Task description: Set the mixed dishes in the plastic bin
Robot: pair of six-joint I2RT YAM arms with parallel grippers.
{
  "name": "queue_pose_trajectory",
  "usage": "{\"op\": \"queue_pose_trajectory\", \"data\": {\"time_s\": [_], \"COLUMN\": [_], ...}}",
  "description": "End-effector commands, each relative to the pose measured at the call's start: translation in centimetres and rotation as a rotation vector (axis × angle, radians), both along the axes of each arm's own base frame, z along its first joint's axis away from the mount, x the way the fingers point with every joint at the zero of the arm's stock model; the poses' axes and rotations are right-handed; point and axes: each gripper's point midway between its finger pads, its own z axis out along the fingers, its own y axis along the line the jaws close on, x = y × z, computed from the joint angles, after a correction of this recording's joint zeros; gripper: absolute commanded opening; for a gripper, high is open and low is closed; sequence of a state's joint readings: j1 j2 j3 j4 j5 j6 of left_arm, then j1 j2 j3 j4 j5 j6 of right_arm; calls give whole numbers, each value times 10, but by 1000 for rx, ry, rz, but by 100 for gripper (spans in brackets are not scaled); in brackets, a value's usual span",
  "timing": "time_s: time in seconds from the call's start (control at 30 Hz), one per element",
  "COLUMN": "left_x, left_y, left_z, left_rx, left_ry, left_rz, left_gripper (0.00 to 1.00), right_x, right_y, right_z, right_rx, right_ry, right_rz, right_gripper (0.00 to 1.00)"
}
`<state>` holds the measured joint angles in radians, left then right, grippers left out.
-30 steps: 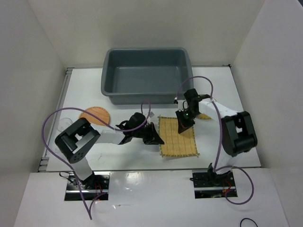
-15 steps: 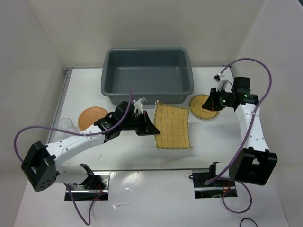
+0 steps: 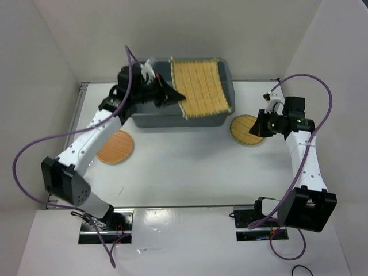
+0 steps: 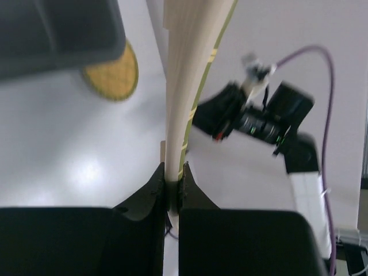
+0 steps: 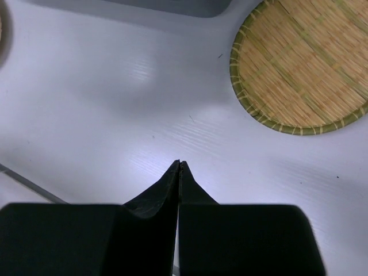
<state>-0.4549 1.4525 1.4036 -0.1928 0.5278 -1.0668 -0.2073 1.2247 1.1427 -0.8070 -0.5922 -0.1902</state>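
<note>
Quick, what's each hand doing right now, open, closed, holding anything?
Left hand: closed on the square yellow mat.
Right hand: closed, holding nothing.

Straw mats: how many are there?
3. Square yellow mat: held by the left gripper over the bin. Round yellow mat: right of it. Orange-brown mat: left of it.

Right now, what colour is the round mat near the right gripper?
Yellow straw, greenish rim. The round mat shows best in the right wrist view.
</note>
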Motion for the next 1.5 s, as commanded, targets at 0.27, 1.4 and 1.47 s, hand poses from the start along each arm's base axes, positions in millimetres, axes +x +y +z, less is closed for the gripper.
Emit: {"op": "queue_pose_trajectory", "data": {"time_s": [0.27, 1.4, 1.47], "left_x": [149, 212, 213], "left_y": [12, -24, -22], "left_z": [-14, -175, -174], "left_rx": [87, 76, 92], "left_ry": [-38, 248, 241], "left_rz": [-63, -174, -161], "left_gripper": [0, 26, 37], "right_x": [3, 9, 12], "right_y": [-7, -14, -23], "right_z": [8, -9, -11], "right_rx": [-29, -45, -78], "right_ry": [-57, -9, -7], "right_rz": [-41, -72, -115], "right_gripper": [1, 34, 38]}}
